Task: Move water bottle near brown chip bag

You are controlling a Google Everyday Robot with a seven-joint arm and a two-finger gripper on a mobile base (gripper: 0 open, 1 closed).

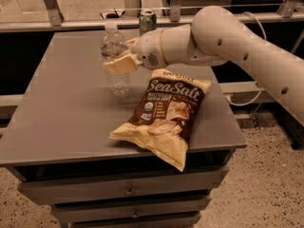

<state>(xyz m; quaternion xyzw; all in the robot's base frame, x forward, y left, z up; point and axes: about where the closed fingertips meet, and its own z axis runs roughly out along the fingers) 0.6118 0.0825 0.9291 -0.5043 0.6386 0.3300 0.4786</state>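
Nearest, under the near edge of the tabletop (66, 113), sit the drawers (128, 190). Just above them the brown chip bag (164, 115) lies flat toward the near right corner. Its pale lower end juts over the near edge and its "Sea Salt" face points up. It is the target to be approached, so it is probably best left as it lies.

Further in, about mid-tabletop and left of the bag's top end, the water bottle (117, 82) stands upright. The end effector (118, 63) is clamped around the bottle's middle, with a tan pad across the label band. Gripping at the waist keeps the bottle vertical and leaves the cap and base free, which suits a short sideways carry. Whether the base rests on the tabletop or hangs just above it, I cannot tell. Bottle and bag are near each other but not touching, so the task looks close to done. What remains is likely to set the bottle down and let go without nudging the bag.

The arm (223, 37) reaches in from the right, passing over the far right corner. At the far edge stands a green can (147, 21), well clear of the carry.
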